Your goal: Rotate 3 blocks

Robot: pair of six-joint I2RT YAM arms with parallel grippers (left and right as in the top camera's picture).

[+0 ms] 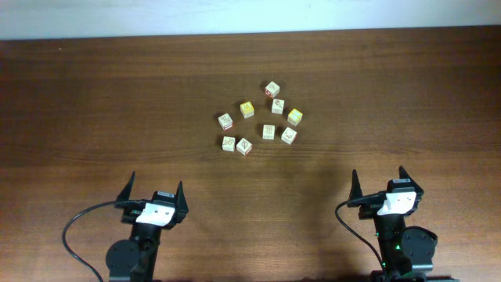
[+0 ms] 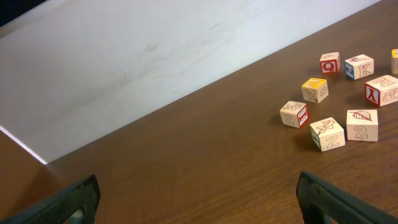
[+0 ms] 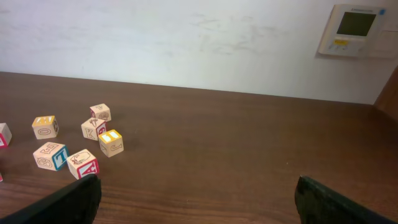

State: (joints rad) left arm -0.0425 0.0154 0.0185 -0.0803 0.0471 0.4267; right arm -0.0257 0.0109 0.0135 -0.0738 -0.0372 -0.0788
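Note:
Several blocks, small pale wooden cubes with printed letters and pictures, lie in a loose cluster at the middle of the table. One has a yellow top, another a yellow-green top. My left gripper hovers near the front edge, left of and well short of the cluster, open and empty. My right gripper stands at the front right, also open and empty. In the left wrist view the blocks lie far right, beyond the open gripper. In the right wrist view the blocks sit at the left, the nearest beside my left fingertip; the gripper is open.
The dark wooden table ends at a white wall at the back. A wall control panel hangs at the upper right of the right wrist view. A black cable loops beside the left arm's base.

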